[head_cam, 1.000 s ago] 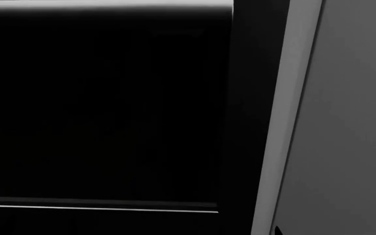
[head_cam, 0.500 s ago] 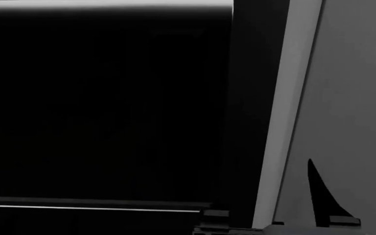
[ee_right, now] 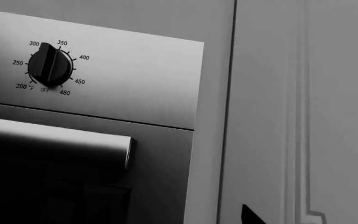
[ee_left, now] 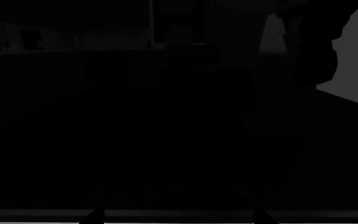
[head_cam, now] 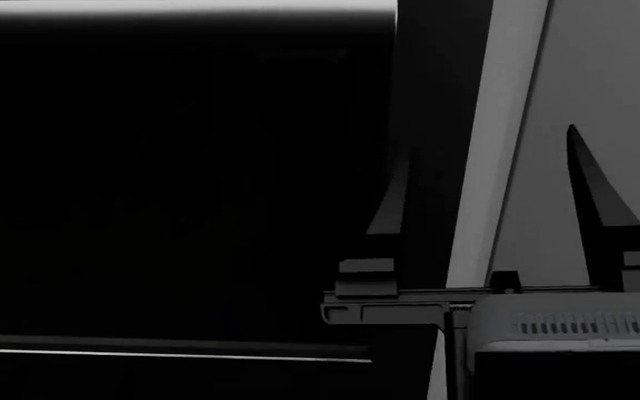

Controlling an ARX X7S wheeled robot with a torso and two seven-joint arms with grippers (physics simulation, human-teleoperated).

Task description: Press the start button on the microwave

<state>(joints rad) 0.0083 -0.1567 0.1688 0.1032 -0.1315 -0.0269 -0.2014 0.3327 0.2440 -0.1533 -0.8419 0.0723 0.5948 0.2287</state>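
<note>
An oven (head_cam: 164, 183) fills most of the head view: a dark glossy door with a thin bright line (head_cam: 164, 356) low down and a plain black side strip (head_cam: 437, 125). No start button shows on it. My right gripper (head_cam: 487, 200) is open and empty, raised in front of the oven's right edge. One finger (head_cam: 390, 208) lies over the side strip, the other finger (head_cam: 592, 192) over the grey cabinet. My left gripper (ee_left: 177, 218) shows only two dark tips set apart, close to a dark glossy surface (ee_left: 166, 140).
A grey moulded cabinet panel (head_cam: 609, 83) stands right of the oven. The right wrist view shows a steel oven front (ee_right: 135, 84) with a temperature dial (ee_right: 50, 67), a bar handle (ee_right: 54, 137) and a cabinet panel (ee_right: 328, 116) beside it.
My right gripper has risen from the bottom edge of the head view to stand in front of the oven's right edge. The oven has not moved.
</note>
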